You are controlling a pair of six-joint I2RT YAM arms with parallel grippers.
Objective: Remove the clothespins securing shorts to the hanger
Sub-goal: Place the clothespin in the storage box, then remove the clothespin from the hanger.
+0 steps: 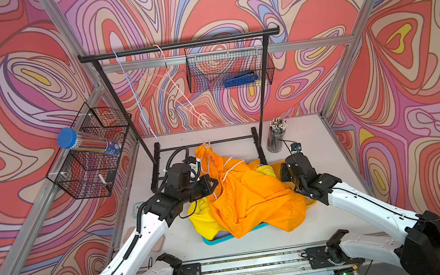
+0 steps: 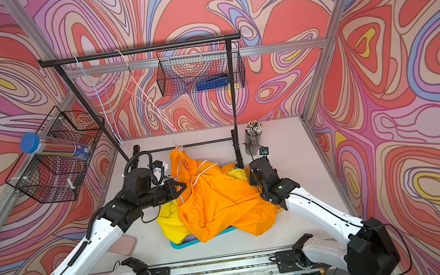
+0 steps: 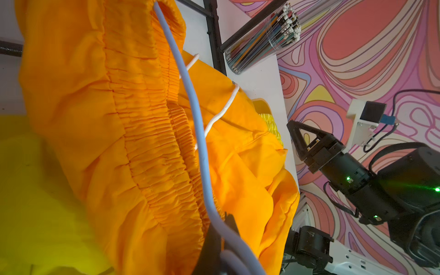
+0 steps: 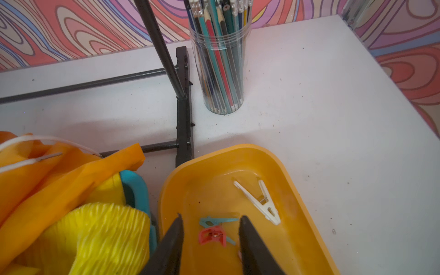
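Orange shorts [image 1: 252, 197] [image 2: 221, 201] lie heaped over yellow shorts [image 1: 202, 223] on a teal tray [image 1: 219, 238]. A pale blue wire hanger [image 3: 190, 107] runs along the orange waistband [image 3: 152, 133]. My left gripper [image 1: 214, 184] [image 3: 222, 228] is shut on that wire at the waistband. A beige clothespin [image 1: 206, 144] [image 2: 179, 148] sticks up from the raised far end of the waistband. My right gripper [image 4: 210, 223] hangs open over a yellow tray [image 4: 238, 146]. A white clothespin [image 4: 260, 202], a teal one [image 4: 214, 221] and a red one [image 4: 212, 235] lie in that tray.
A clear cup of pencils [image 4: 219, 59] [image 1: 277, 137] stands behind the yellow tray, beside the black rack's foot [image 4: 183, 107]. Two bare hangers, blue [image 1: 134, 97] and pink [image 1: 179, 91], hang on the rack bar [image 1: 179, 44]. Wire baskets [image 1: 92, 154] [image 1: 230, 68] hang at the left and the back.
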